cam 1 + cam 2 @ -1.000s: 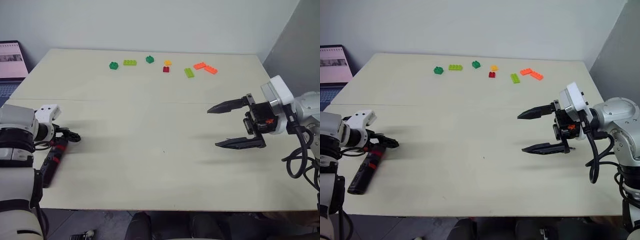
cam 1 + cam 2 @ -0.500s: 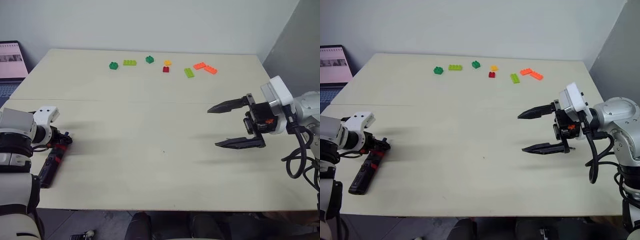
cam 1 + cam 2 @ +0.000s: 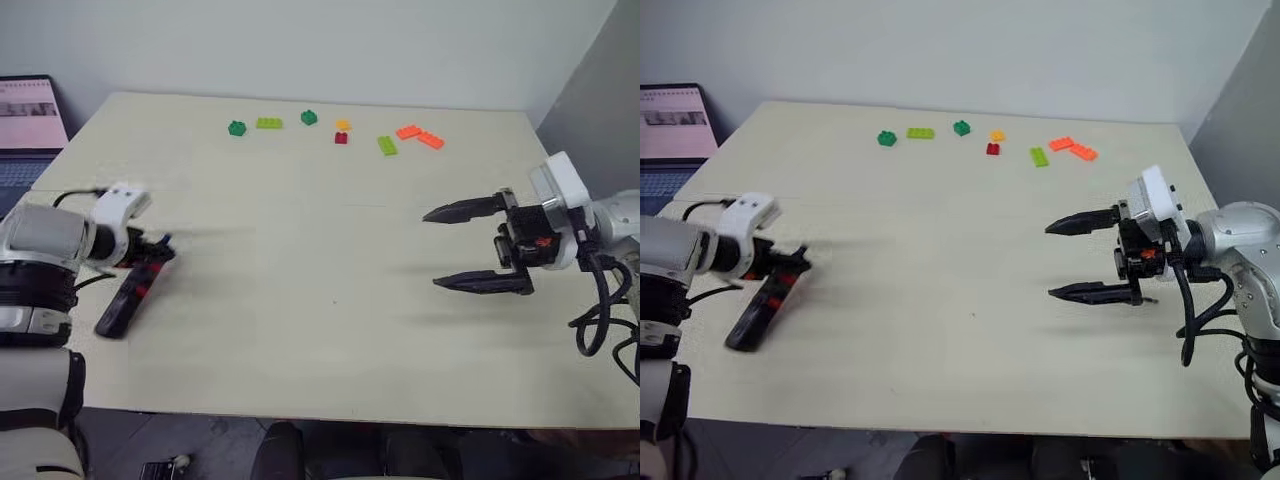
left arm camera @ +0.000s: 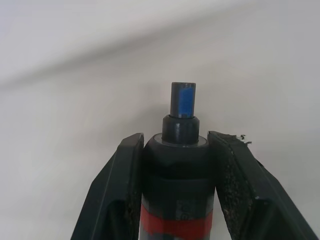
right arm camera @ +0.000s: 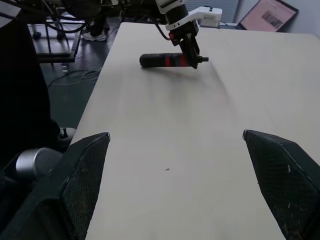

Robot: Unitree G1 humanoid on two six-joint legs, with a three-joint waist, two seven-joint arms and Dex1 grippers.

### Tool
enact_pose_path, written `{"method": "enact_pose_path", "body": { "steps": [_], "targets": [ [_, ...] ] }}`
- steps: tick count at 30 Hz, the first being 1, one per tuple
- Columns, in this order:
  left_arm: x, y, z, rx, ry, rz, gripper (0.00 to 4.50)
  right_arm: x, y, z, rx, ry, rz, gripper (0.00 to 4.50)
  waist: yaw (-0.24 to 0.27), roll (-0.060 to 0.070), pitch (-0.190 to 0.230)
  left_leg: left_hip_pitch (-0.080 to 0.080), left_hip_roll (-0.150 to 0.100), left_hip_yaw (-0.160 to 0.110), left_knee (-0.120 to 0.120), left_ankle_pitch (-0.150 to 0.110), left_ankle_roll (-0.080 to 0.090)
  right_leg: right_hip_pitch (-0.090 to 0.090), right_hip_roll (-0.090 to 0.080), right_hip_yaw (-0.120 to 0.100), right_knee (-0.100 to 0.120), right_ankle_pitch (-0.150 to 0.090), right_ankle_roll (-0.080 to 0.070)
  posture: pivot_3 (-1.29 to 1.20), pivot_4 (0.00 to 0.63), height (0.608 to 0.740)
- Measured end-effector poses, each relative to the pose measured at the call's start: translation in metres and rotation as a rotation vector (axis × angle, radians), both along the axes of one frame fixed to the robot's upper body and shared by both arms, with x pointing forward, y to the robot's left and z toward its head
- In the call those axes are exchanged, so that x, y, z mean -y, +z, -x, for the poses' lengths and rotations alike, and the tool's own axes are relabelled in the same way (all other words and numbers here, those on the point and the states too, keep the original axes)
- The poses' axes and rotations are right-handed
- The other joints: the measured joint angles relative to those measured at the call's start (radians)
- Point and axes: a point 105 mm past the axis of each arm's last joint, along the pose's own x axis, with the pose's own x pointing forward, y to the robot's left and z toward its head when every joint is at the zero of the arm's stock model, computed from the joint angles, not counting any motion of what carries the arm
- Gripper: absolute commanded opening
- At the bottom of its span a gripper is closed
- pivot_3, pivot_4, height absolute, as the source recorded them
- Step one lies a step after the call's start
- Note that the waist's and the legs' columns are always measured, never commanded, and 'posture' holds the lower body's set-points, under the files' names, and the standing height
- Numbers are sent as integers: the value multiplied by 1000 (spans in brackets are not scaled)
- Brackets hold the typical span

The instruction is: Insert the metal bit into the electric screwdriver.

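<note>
Since a second ago your left gripper [image 3: 158, 252] has gone from open over the electric screwdriver [image 3: 133, 293] to clamped on it, and has carried the tool's front end up and toward the middle of the table [image 3: 330, 250]. The camera has also shifted, so part of the apparent change is not the objects moving.

Current state: in the left wrist view the two fingers [image 4: 122, 180] press against either side of the black barrel just ahead of the red band, with the collar and its blue-marked socket end poking out beyond the fingertips. From the head views the tool hangs tilted, tip end high in the grip, rear end low at or near the table surface; you cannot tell whether it touches.

Your right gripper [image 3: 478, 246] hovers over the right half of the table, jaws spread wide, with nothing between them.

Progress: pick-up of the screwdriver looks done. The metal bit cannot be made out anywhere on the table in these views, nor in either gripper; it may be too thin to see. The coloured bricks [image 3: 340, 131] along the far edge are unrelated. Judged remaining: find and grasp the bit with the right gripper, align it with the socket, and push it in. Early stage.
</note>
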Motion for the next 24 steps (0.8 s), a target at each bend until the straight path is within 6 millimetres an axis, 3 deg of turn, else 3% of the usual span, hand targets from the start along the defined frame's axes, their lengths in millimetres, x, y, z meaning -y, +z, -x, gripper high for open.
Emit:
{"method": "enact_pose_path", "body": {
  "steps": [7, 10, 11, 13, 17, 24],
  "targets": [
    [103, 56, -18, 279, -371, 190, 1653, 13, -17, 10, -41, -176, -11, 4500, -8, 0, 0, -3, 0, -1, 2, 1, -2, 0, 0, 0, -2, 0, 0, 0, 150, 740],
    [146, 70, -13, 396, -515, 281, 1653, 16, -27, 17, -58, -221, 2, 4500, -10, 0, 0, -4, 0, -1, 2, 1, -2, 0, 0, 0, -4, 0, 0, 0, 150, 740],
    [168, 74, -6, 462, -599, 324, 1653, 17, -33, 22, -80, -241, 8, 4500, -10, 0, 0, -3, 0, -1, 2, 2, -3, 1, 0, 1, -5, 0, 0, 0, 150, 740],
    [196, 74, 4, 510, -691, 394, 1653, 15, -39, 26, -97, -255, 14, 4500, -11, 1, 0, -4, -1, -1, 4, 2, -3, 1, 0, 2, -5, 0, 0, 0, 150, 740],
    [226, 69, 9, 587, -748, 487, 1653, 19, -38, 28, -76, -315, 10, 4500, -13, 1, 0, -3, -1, -1, 6, 2, -2, 3, 0, 3, -5, 0, 0, 0, 150, 740],
    [245, 58, 5, 702, -761, 517, 1650, 32, -34, 28, -54, -446, -37, 4500, -6, 1, 0, -5, -2, -1, 6, 1, 0, 4, 0, 3, -8, 0, 0, 0, 150, 740]
  ]
}}
